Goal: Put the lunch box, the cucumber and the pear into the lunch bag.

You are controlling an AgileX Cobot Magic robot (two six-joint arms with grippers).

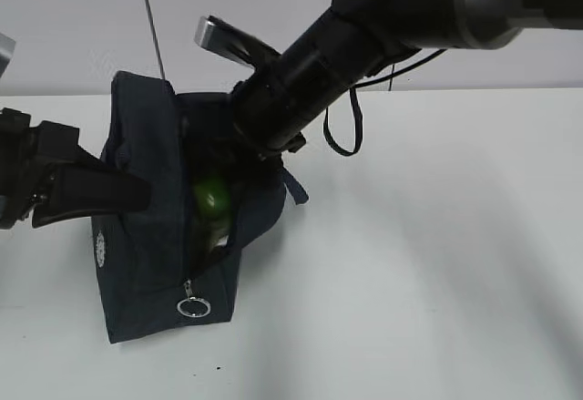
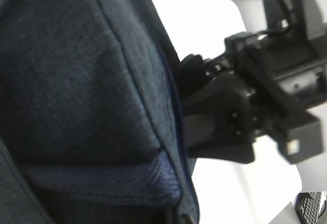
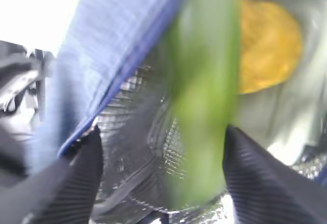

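Two dark ribbed fingers (image 3: 84,178) of the right gripper (image 3: 161,175) stand spread inside the lunch bag (image 1: 146,236), one on each side of the cucumber (image 3: 204,96). The cucumber appears blurred but reads as still gripped, not yet released. Beyond it, the pear (image 3: 271,45) lies against the silver lining at the far end of the bag. The lunch box is not identifiable in any view.

The left gripper (image 2: 191,106) is pressed together on the bag's edge fabric, holding the opening apart. In the exterior view the bag sits on the white table (image 1: 437,263), zipper ring (image 1: 194,307) toward the camera.

Hazards, as judged:
- The cucumber may lodge across the opening or on the pear instead of settling inside
- The spread fingers may snag the lining or the zipper edge on withdrawal, dragging the bag
- If the left pinch slips, the opening may collapse onto the right arm
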